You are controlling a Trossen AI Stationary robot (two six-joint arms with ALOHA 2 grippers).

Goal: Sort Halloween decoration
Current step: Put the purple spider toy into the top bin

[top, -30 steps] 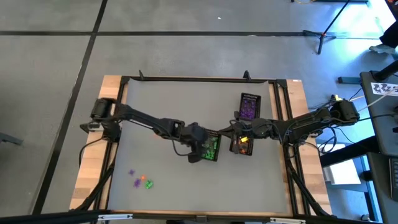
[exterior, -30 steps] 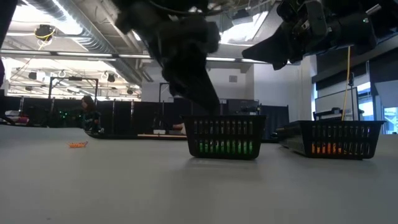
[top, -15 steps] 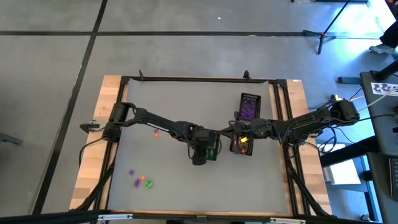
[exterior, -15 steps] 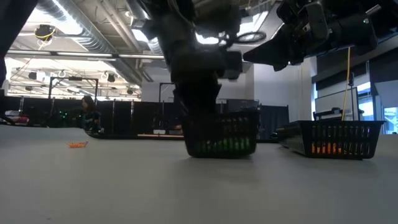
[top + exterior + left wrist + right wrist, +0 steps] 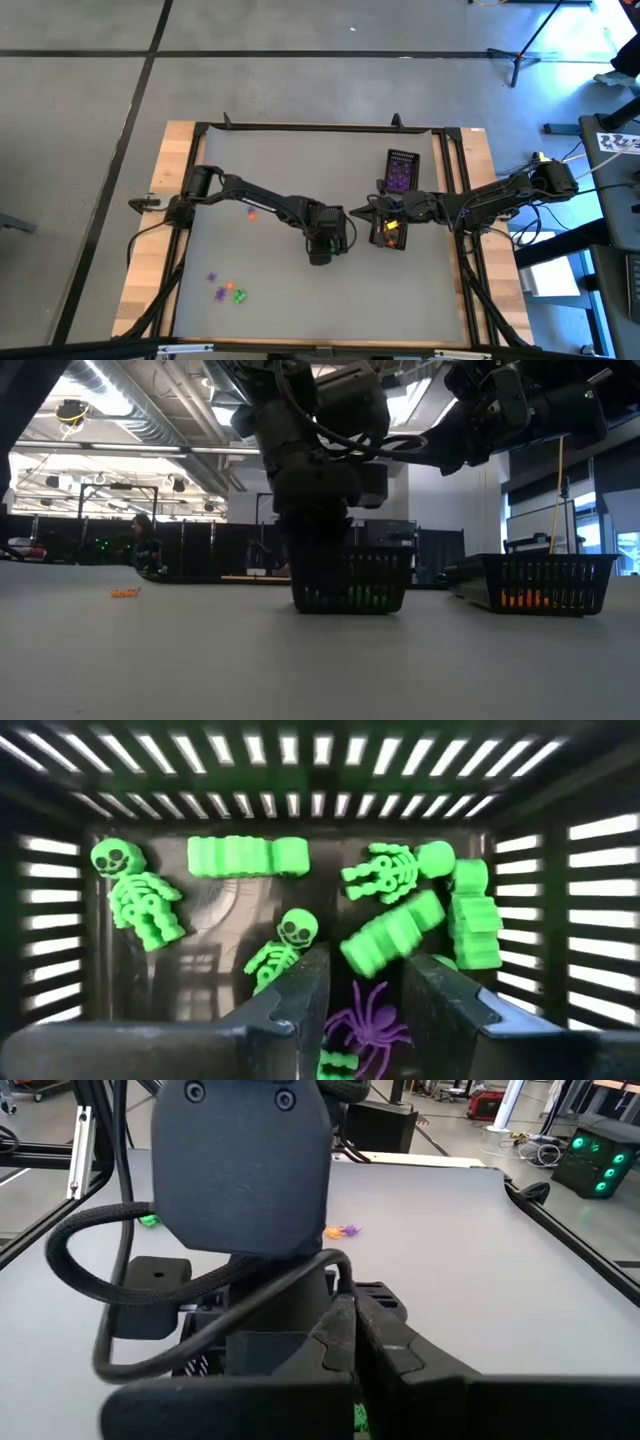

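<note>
Green skeletons (image 5: pixel 140 900) and green ridged pieces (image 5: pixel 245 856) cover the floor of the black mesh basket (image 5: pixel 300 750) under my left gripper (image 5: pixel 365 1000). My left fingers (image 5: pixel 300 985) hang over that basket near the middle of the table (image 5: pixel 300 160), spread apart with a gap between them. In that gap a purple spider (image 5: pixel 368 1025) shows, lying among the green pieces; neither finger pinches it, and I cannot tell whether it rests flat on the floor or on another trinket. From table height my left wrist (image 5: pixel 315 460) stands straight above the green basket (image 5: pixel 352 578), whose green contents glow through the slats.

My right gripper (image 5: pixel 352 1330) waits just beside it, over the neighbouring basket of orange trinkets (image 5: pixel 390 232), its fingers pressed together on nothing. The left arm's housing (image 5: pixel 245 1165) fills the upper middle of what my right wrist camera sees.

A third basket, with purple trinkets (image 5: pixel 400 172), sits farther back on the right side of the table. Well apart from all three baskets, near the front left corner, a small cluster of loose decorations (image 5: pixel 228 291) lies on the table: purple, orange and green pieces. One more orange trinket (image 5: pixel 250 211) lies with a purple one beside my left arm, and it shows low on the table from the level camera as well (image 5: pixel 124 592).
</note>
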